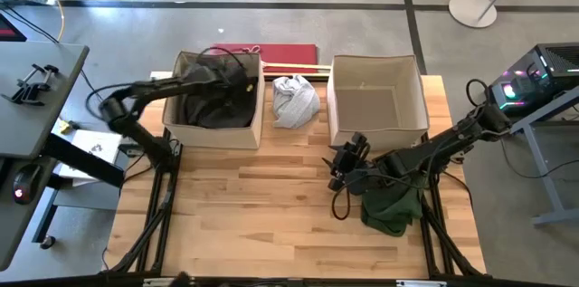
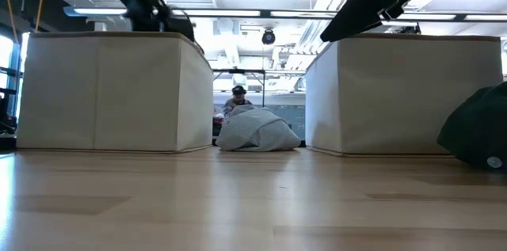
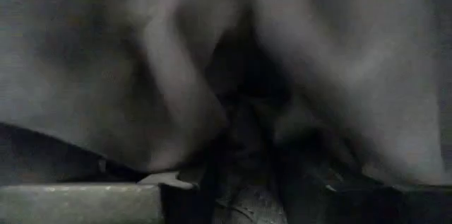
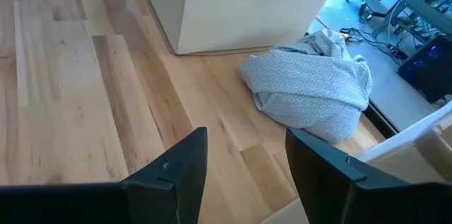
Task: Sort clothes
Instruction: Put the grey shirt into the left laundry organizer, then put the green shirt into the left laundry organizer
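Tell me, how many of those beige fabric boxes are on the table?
2. The left box holds dark clothes, with the left arm's fingers reaching into it. The right box looks empty. A light grey garment lies between them.

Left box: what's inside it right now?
The left box holds dark clothes, with the left gripper down among them. How many garments, and what lies under the top layer, is covered. Right gripper waits above the table.
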